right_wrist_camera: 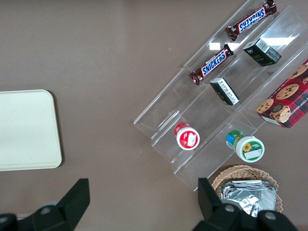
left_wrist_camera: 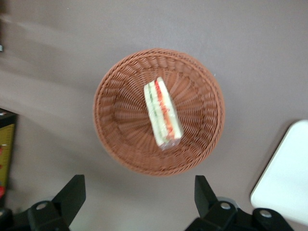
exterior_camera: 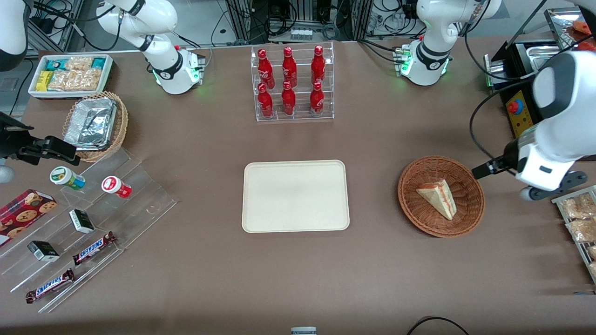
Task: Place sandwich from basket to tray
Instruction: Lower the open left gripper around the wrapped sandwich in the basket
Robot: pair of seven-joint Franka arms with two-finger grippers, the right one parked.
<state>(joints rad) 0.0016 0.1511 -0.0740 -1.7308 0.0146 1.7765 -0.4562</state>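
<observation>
The basket [exterior_camera: 441,196] serves as landmark on the desk [exterior_camera: 298,270]. The sandwich [exterior_camera: 437,197] lies in it, untouched, filling edge showing. The gripper [left_wrist_camera: 139,197], fingers spread wide with nothing between them, hovers above the basket, seemingly lining up a descent. The tray [exterior_camera: 295,196] waits bare, near the basket, toward the parked arm's end. In the front view the gripper's fingertips can be made out.

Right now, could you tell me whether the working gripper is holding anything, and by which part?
Nothing is held. The gripper is open above the basket; the sandwich lies untouched inside.
</observation>
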